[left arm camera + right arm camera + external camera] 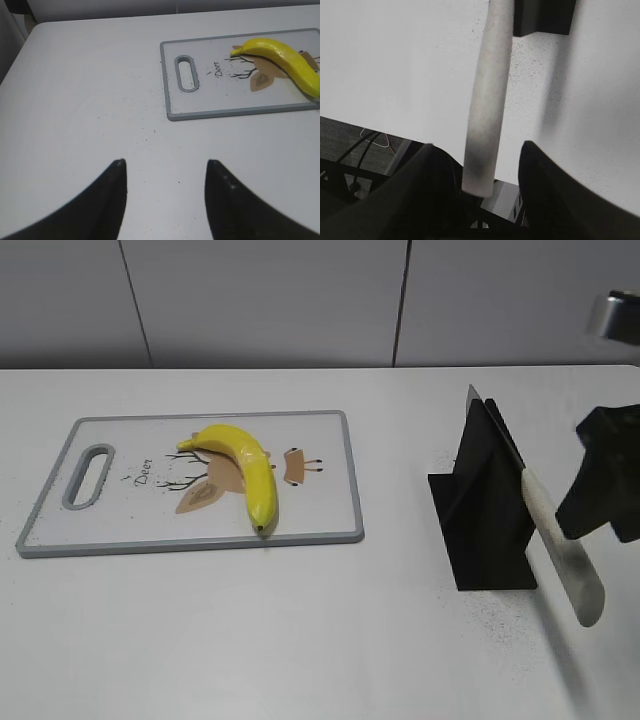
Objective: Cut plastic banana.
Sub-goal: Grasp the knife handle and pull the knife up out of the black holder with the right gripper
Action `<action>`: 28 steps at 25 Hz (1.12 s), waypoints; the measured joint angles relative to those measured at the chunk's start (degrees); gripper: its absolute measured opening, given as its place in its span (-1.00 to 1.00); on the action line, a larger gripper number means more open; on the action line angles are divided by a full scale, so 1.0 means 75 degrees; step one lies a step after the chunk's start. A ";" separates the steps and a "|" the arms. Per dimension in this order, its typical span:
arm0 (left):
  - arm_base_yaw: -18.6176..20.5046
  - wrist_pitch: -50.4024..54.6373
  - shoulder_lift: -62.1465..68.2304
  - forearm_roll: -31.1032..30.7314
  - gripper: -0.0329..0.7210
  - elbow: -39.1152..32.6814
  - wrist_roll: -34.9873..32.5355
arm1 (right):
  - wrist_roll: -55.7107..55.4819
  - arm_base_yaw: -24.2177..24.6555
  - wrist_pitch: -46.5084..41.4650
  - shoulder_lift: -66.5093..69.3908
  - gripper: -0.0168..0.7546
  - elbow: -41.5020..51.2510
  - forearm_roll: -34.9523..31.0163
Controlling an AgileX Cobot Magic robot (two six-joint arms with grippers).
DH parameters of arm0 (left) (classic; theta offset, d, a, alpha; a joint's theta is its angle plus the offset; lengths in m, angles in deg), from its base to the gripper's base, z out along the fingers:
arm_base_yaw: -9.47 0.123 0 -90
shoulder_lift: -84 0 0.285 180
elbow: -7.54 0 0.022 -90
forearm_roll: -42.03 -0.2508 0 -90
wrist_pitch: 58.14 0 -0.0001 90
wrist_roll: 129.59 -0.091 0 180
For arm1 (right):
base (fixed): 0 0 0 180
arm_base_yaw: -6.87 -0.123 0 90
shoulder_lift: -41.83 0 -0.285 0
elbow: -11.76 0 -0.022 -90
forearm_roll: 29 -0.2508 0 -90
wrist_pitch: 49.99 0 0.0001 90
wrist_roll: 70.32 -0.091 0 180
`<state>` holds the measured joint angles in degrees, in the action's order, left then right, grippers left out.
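Observation:
A yellow plastic banana [245, 465] lies on a white cutting board with a grey rim [200, 543]; both also show in the left wrist view, the banana [285, 57] and the board [172, 80]. A knife [575, 575] rests slanted in a black holder [485, 520], its pale handle pointing to the front right. My right gripper [600, 500] is open, with its fingers [479, 147] short of the knife handle [490, 90]. My left gripper [165, 162] is open and empty over bare table, left of the board, and is not seen in the exterior view.
The white table [300, 640] carries the board at left and the holder [542, 17] at right. The table's front edge and the floor below show in the right wrist view. A grey wall stands behind.

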<state>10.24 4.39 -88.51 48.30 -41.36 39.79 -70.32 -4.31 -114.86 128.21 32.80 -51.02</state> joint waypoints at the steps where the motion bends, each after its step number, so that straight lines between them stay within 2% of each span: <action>1: 0.0000 0.0000 0.0000 0.0000 0.39 0.0000 0.0000 | 0.0000 0.0000 0.0056 0.0221 0.14 0.0000 0.0014; 8: 0.0000 0.0000 0.0000 0.0000 0.39 0.0000 0.0000 | 0.0000 -0.0069 0.0628 0.1041 0.13 -0.0007 0.0139; 12: 0.0000 0.0000 0.0000 0.0000 0.39 0.0000 0.0000 | 0.0000 -0.0637 0.0897 0.1348 0.13 -0.0130 0.0505; 16: 0.0000 0.0000 0.0000 0.0000 0.38 0.0000 0.0000 | -0.0999 -0.1226 0.0993 0.1658 0.13 -0.0409 0.1505; 20: 0.0000 0.0000 0.0000 0.0000 0.38 0.0000 0.0000 | -0.1426 -0.1292 0.0803 0.1786 0.10 -0.0625 0.1837; 28: 0.0000 0.0000 0.0000 0.0000 0.38 0.0000 0.0000 | -0.1580 -0.1292 0.0243 0.1820 0.05 -0.0625 0.1837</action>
<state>10.24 4.39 -88.51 48.30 -41.36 39.79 -82.17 -14.00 -113.03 141.86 28.11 -37.24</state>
